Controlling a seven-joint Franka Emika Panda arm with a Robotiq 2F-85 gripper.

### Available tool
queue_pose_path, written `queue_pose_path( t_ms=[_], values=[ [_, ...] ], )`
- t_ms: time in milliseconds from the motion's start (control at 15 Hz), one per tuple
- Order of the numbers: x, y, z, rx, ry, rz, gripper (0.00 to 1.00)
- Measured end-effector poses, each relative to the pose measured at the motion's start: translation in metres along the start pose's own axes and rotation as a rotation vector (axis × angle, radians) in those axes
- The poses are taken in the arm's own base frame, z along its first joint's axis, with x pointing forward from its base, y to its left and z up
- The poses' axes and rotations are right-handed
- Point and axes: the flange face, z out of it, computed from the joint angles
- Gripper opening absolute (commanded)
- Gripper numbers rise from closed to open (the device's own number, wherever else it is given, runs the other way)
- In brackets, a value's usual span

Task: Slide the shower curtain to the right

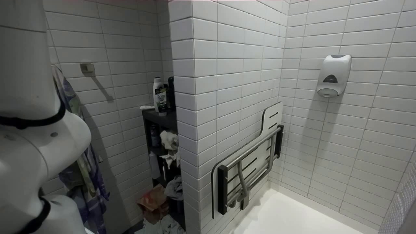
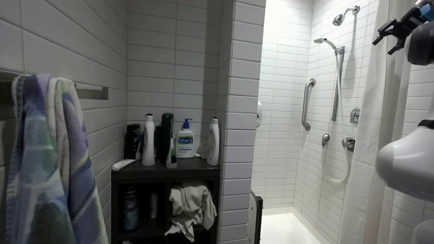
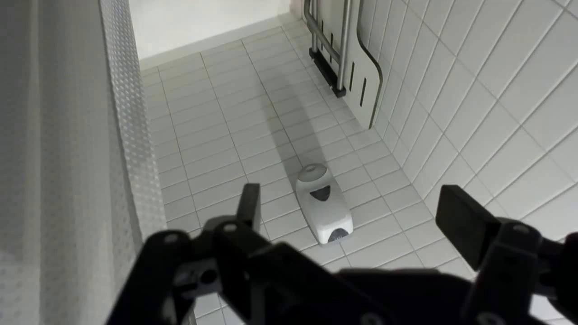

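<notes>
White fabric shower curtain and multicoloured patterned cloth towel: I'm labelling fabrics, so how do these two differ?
The white fabric shower curtain is plain; the multicoloured patterned cloth towel mixes purple, blue and green. In an exterior view, the curtain crosses the whole picture height, while the towel starts partway down. The towel is draped over a straight grey bar; what holds the curtain is out of view. Both hang in folds.

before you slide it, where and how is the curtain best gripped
Probably by the free edge of the curtain, coming from the right in the wrist view: that thin edge hangs exposed beside the open gripper, which could straddle it.
</notes>
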Motion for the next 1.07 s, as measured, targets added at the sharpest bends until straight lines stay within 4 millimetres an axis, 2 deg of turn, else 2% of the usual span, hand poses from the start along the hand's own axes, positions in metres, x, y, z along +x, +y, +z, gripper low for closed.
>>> queue_pose_path(
  t_ms=[533, 867, 1067],
  values=[
    [-0.009, -0.012, 0.083, -0.091, -0.187, -0.086, 1.00],
    [-0.028, -0.022, 0.138, -0.148, -0.277, -0.108, 1.00],
    [-0.043, -0.020, 0.162, -0.167, -0.313, -0.107, 1.00]
  ],
)
